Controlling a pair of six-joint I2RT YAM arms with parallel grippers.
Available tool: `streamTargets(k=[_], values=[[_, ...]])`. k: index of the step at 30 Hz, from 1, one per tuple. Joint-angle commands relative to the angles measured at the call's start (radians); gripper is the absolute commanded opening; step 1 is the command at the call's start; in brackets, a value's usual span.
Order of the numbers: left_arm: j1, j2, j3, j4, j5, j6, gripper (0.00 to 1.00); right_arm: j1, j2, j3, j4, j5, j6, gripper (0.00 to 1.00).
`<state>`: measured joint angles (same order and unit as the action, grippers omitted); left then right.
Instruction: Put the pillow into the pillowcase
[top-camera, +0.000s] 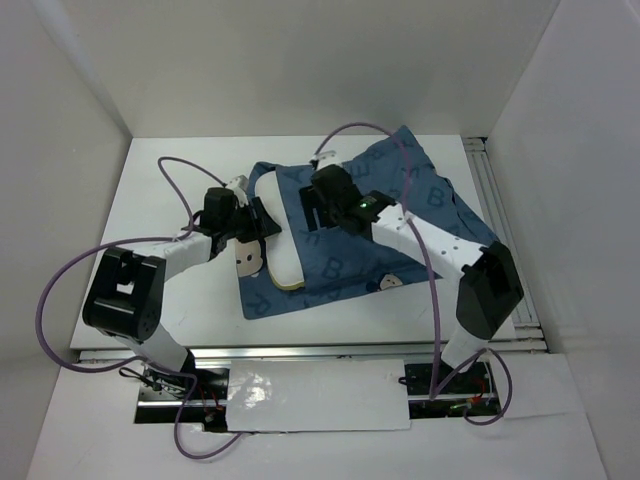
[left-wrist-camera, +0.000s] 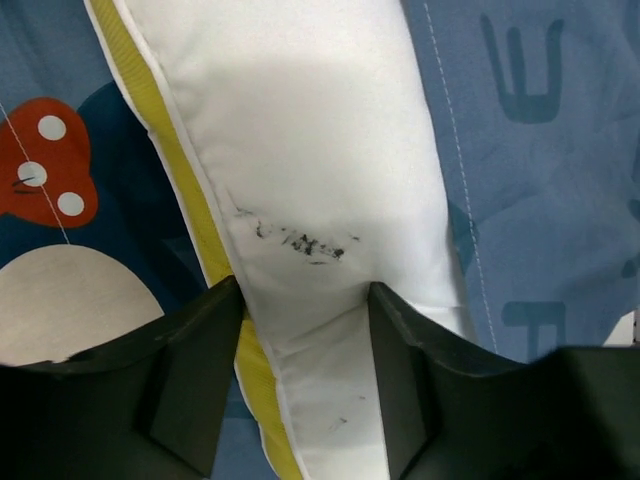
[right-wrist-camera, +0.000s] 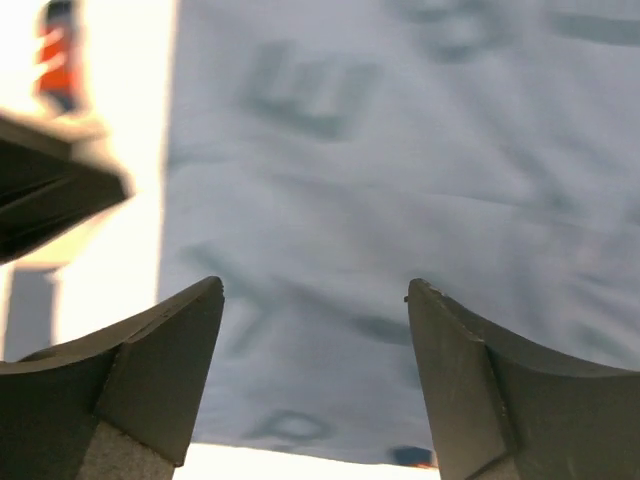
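The dark blue pillowcase lies spread over the middle of the table. The white pillow sticks out of its left side, yellow trim facing the near edge. My left gripper is at the pillow's left edge. In the left wrist view the left gripper is open on the pillow, a creased fold of white cloth between its fingers, with the pillowcase to the right. My right gripper hovers over the case beside the pillow. In the right wrist view the right gripper stands open above the pillowcase, holding nothing.
A printed mouse face with a red bow shows on the case under the left gripper. White walls close in the table on three sides. A metal rail runs along the right. Purple cables loop from both arms.
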<state>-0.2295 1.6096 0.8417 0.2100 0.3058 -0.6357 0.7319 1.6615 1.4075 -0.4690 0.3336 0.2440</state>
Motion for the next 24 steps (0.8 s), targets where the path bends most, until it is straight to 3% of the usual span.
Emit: streamTargets(k=[1,2,9,14,17,18,24], values=[[-0.010,-0.037,-0.007,0.043,0.042,-0.009,0.61,0.058,0.076,0.073,0.009,-0.117,-0.044,0.80],[-0.010,-0.037,-0.016,0.055,0.056,-0.009,0.55,0.072,0.093,0.090,0.009,-0.140,-0.045,0.79],[-0.010,-0.016,-0.026,0.101,0.085,-0.018,0.42,0.107,0.207,0.159,-0.020,-0.212,-0.069,0.74],[-0.010,0.002,-0.046,0.123,0.108,-0.027,0.31,0.097,0.225,0.159,-0.029,-0.124,-0.037,0.37],[-0.010,0.003,-0.055,0.132,0.108,-0.018,0.26,0.096,0.225,0.159,-0.030,-0.067,-0.023,0.21],[-0.010,0.003,-0.055,0.132,0.108,-0.018,0.24,0.096,0.225,0.168,-0.030,-0.056,-0.014,0.02],[-0.010,0.003,-0.064,0.141,0.108,-0.009,0.18,0.096,0.189,0.156,-0.020,-0.031,-0.014,0.00]])
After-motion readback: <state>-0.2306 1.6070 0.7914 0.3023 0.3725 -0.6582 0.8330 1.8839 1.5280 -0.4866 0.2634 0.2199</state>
